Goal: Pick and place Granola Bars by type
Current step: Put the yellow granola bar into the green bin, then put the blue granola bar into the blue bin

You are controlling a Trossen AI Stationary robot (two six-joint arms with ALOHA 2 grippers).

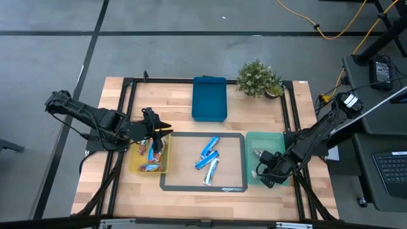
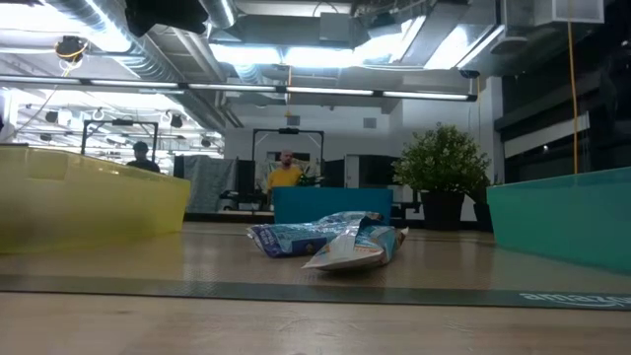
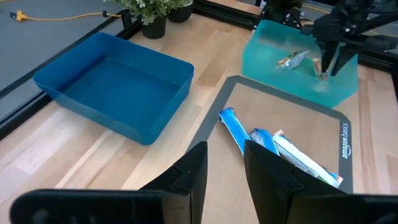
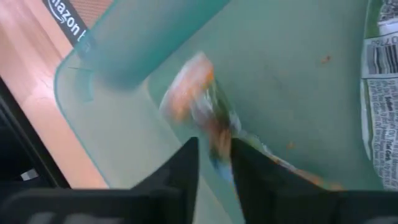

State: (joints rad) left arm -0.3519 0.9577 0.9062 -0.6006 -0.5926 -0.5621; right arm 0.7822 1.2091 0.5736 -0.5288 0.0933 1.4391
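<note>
Right claw [image 1: 266,173]: hangs over the green tray [image 1: 280,141] near the table's right edge; its two dark fingers [image 4: 186,168] sit close together with a narrow gap, and an orange-and-silver wrapped bar [image 4: 202,106] shows in that gap; whether they pinch it cannot be told.
Right arm: dark and jointed, reaching in from the table's right side and bent down toward the tray's front half.
Green tray: see-through teal plastic, shallow, with rounded corners; a second wrapped bar [image 3: 292,59] lies inside it, crinkled and silvery.
Left claw [image 1: 159,130]: held over the yellow tray [image 1: 135,166] near the table's left edge; its fingers [image 3: 189,177] stand a little apart with nothing between them.
Left arm: stretched high from the table's left side, pointing toward the middle.
Yellow tray: shallow clear-yellow plastic holding several reddish and silvery bars [image 1: 151,152].
Mat [image 1: 170,181]: flat, tan with a dark grey border, rectangular, lying at the table's front centre between the two trays.
Blue bars [image 1: 210,156]: shiny blue-and-white wrappers, long and thin, lying in a loose heap on the mat's middle, some touching.
Blue tray [image 1: 208,113]: opaque, deeper, smooth-walled, at the back edge of the table.
Plant [image 1: 257,77]: small, bushy, in a dark pot, just beside the blue tray at the back.
Table [image 1: 191,203]: pale wood planks with a black metal frame.
</note>
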